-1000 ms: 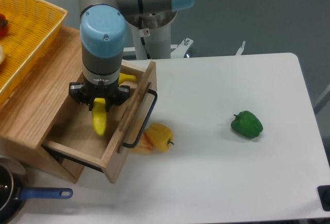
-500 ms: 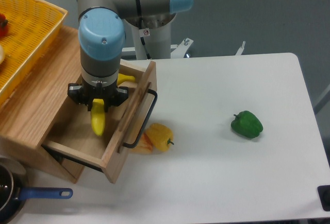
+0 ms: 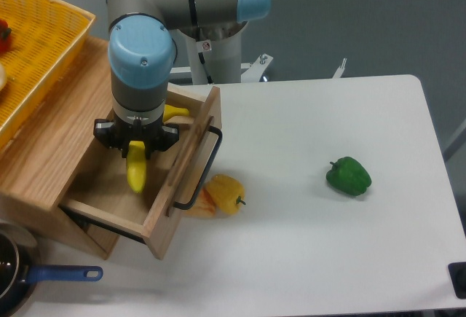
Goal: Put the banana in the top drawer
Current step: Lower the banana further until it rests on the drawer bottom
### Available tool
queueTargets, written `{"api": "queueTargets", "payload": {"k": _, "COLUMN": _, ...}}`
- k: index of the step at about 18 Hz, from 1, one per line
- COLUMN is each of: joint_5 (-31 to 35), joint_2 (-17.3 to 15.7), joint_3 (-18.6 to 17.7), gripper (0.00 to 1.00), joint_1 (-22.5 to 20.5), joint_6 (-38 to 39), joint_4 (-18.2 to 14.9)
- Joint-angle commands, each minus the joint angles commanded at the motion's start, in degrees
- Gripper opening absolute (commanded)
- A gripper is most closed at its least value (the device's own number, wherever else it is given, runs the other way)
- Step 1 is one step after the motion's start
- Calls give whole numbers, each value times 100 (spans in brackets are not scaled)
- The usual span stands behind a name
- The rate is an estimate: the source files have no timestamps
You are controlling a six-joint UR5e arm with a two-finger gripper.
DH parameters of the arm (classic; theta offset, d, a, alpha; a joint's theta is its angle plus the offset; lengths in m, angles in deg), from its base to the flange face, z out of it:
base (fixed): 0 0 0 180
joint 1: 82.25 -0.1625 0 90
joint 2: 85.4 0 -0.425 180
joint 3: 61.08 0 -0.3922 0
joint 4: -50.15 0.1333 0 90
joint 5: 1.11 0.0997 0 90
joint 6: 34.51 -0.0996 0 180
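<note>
Drifting a touch deeper over the top drawer [image 3: 109, 178], gripper [image 3: 136, 151] clamped on the banana [image 3: 137, 171], release looking close.

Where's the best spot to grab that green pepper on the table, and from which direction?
Probably straight down from above, closing across the middle of the green pepper. It sits alone on the bare white table, so nothing blocks a vertical approach, and its blocky body offers opposing sides. The small stem on its left end looks too slight to hold.
</note>
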Motion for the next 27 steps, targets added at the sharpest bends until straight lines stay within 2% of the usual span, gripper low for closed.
{"api": "queueTargets", "payload": {"k": 27, "joint_5": 167, "joint_2": 114, "joint_3": -26, "gripper": 39, "joint_1": 123, "joint_6": 0, "joint_4": 0}}
